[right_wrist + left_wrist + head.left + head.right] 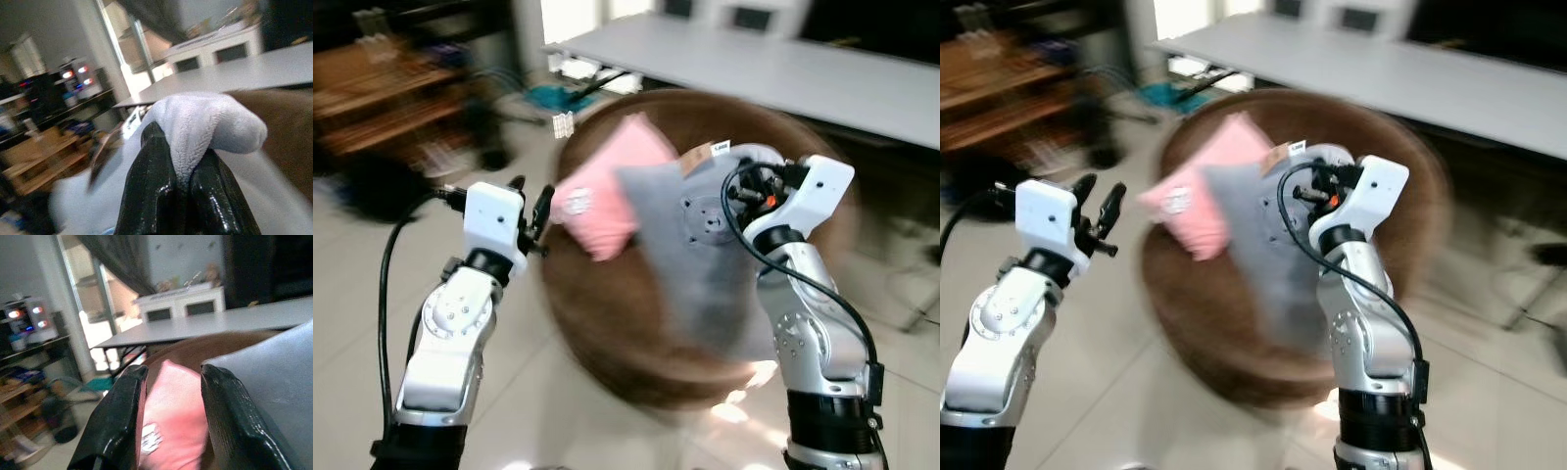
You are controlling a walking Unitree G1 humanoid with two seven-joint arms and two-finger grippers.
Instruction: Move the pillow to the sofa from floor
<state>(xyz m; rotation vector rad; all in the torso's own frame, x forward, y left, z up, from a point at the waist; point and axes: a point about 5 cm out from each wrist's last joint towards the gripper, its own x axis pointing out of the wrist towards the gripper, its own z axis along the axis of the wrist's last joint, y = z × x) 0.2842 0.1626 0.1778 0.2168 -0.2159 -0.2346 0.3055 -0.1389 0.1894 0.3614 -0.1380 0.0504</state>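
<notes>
Wrist views: right gripper (188, 169) fingers pinch a fold of the grey pillow (705, 255), while left gripper (171, 421) fingers stand parted, empty, the pink pillow (173, 431) beyond them.

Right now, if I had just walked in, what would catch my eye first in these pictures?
Most striking is the grey pillow held up in front of the robot, a fold of it pinched by the right gripper. Beside it, towards the robot's left, a pink pillow lies on the round brown sofa. The left gripper is raised with its fingers open, holding nothing, and a long white table stands behind.
</notes>
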